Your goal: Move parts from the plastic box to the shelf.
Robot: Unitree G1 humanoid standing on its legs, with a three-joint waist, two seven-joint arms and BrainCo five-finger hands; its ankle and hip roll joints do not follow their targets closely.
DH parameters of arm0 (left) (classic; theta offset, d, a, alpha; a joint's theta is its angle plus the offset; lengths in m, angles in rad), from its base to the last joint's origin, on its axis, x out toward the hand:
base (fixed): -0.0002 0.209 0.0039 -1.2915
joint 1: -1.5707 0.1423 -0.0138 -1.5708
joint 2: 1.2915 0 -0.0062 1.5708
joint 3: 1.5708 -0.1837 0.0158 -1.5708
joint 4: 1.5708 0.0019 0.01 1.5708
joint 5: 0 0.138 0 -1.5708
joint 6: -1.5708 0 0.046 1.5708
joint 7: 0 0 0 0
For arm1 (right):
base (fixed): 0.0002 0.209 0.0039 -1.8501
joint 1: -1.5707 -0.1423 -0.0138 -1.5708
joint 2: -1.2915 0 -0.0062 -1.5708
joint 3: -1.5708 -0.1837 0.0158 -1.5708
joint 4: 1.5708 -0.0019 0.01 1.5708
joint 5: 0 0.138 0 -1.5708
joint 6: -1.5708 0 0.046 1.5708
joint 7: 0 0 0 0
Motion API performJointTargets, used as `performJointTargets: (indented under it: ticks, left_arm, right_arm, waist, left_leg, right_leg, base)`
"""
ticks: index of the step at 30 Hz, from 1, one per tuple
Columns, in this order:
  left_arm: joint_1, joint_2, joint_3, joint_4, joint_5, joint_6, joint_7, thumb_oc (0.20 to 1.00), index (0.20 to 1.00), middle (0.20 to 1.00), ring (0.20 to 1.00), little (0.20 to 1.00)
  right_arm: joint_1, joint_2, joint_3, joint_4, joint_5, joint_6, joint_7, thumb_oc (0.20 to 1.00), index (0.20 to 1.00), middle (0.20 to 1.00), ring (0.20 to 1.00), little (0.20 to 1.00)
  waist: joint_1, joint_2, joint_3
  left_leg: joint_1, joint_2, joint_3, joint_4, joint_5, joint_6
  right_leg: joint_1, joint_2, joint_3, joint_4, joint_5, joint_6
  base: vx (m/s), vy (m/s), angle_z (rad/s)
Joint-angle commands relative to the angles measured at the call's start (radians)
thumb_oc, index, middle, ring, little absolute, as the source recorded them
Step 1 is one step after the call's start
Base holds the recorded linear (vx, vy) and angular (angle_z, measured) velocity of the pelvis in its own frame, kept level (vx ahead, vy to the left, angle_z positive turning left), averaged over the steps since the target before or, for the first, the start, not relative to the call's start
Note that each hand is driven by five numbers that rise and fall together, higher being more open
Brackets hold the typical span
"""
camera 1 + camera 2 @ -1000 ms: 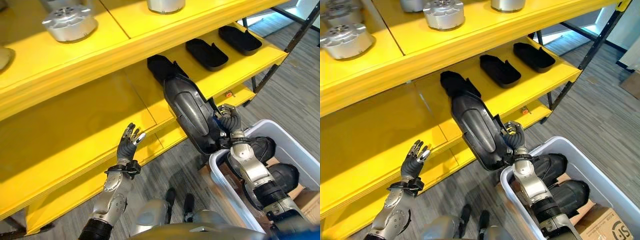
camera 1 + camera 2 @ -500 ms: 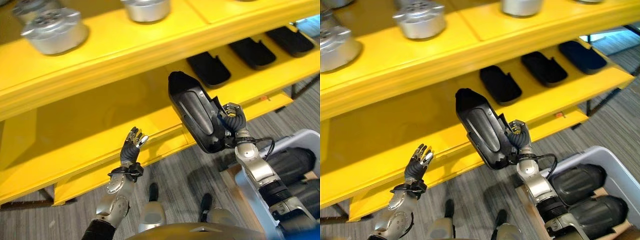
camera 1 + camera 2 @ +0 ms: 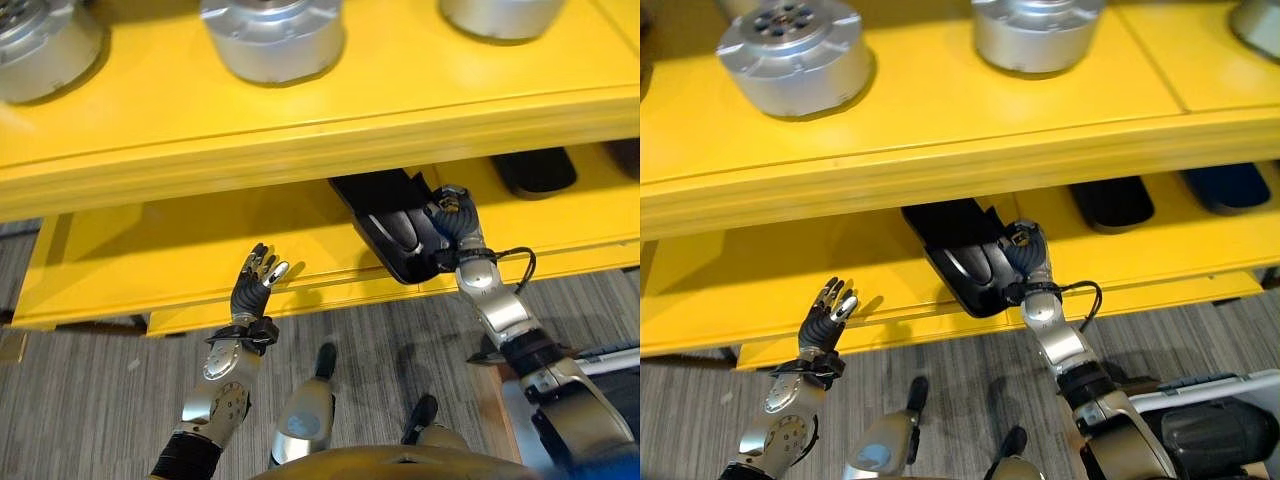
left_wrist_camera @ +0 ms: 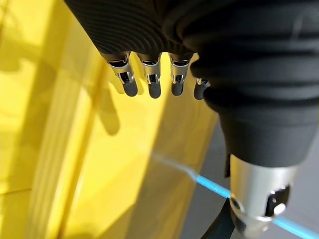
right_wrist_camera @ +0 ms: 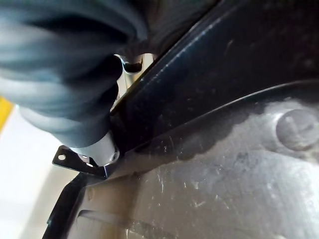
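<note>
My right hand (image 3: 452,215) is shut on the edge of a long black plastic shell part (image 3: 392,222), held over the front of the yellow lower shelf (image 3: 200,255); its far end reaches in under the upper board. The right wrist view shows the shell's dark inner surface (image 5: 234,164) pressed close to the hand. My left hand (image 3: 254,282) is raised in front of the lower shelf's edge with straight fingers (image 4: 149,79) and holds nothing. The plastic box's rim (image 3: 1230,380) shows at the lower right, with a black part (image 3: 1215,435) inside.
Round silver metal parts (image 3: 795,50) (image 3: 1035,30) stand on the upper yellow shelf. More black shell parts (image 3: 1112,203) (image 3: 1227,185) lie on the lower shelf to the right. Grey carpet floor (image 3: 90,400) lies below the shelf.
The camera has swung left and closer to the shelf. My right hand has carried the black shell a short way across and slightly down at the lower shelf. The left hand stays raised and open.
</note>
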Motion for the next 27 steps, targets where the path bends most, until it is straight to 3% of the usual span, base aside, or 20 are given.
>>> performJointTargets:
  ticks: [1, 13, 21, 27]
  left_arm:
    - [-0.013, 0.075, -0.007, -0.126, 0.009, -0.077, 0.011, 1.0, 1.0, 1.0, 1.0, 1.0]
    - [-0.093, 0.098, -0.057, -0.165, 0.006, -0.112, 0.037, 1.0, 1.0, 1.0, 1.0, 1.0]
    - [-0.144, 0.101, -0.077, -0.185, 0.0, -0.138, 0.064, 1.0, 1.0, 1.0, 1.0, 1.0]
    - [-0.171, 0.107, -0.095, -0.194, -0.002, -0.145, 0.079, 1.0, 1.0, 1.0, 1.0, 1.0]
  right_arm:
    - [-0.135, -0.011, 0.005, 0.003, 0.045, -0.054, -0.055, 0.2, 0.2, 0.2, 0.2, 0.2]
    - [-0.424, -0.085, -0.02, 0.202, 0.103, -0.057, -0.152, 0.2, 0.2, 0.2, 0.2, 0.2]
    - [-0.602, -0.142, -0.019, 0.298, 0.132, -0.066, -0.208, 0.2, 0.2, 0.2, 0.2, 0.2]
    - [-0.675, -0.159, -0.019, 0.356, 0.15, -0.068, -0.243, 0.2, 0.2, 0.2, 0.2, 0.2]
  waist:
    - [0.024, -0.024, 0.027]
    - [0.057, 0.004, 0.159]
    - [0.041, 0.021, 0.238]
    - [0.027, 0.023, 0.244]
  left_leg:
    - [-0.119, -0.007, 0.022, 0.085, -0.038, -0.008]
    - [-0.246, -0.02, 0.006, 0.157, -0.046, 0.001]
    - [-0.362, -0.018, 0.01, 0.339, -0.133, 0.005]
    - [-0.42, -0.023, 0.001, 0.41, -0.157, 0.005]
  right_leg:
    - [0.006, -0.047, 0.014, 0.036, -0.052, 0.012]
    - [-0.14, -0.068, 0.023, 0.158, -0.081, -0.002]
    - [-0.295, -0.088, 0.09, 0.4, -0.183, -0.018]
    - [-0.367, -0.094, 0.111, 0.498, -0.227, -0.03]
  base:
    - [-0.03, 0.029, 0.29]
    - [-0.03, 0.012, 0.09]
    - [-0.03, 0.013, -0.02]
    - [-0.03, -0.007, 0.0]
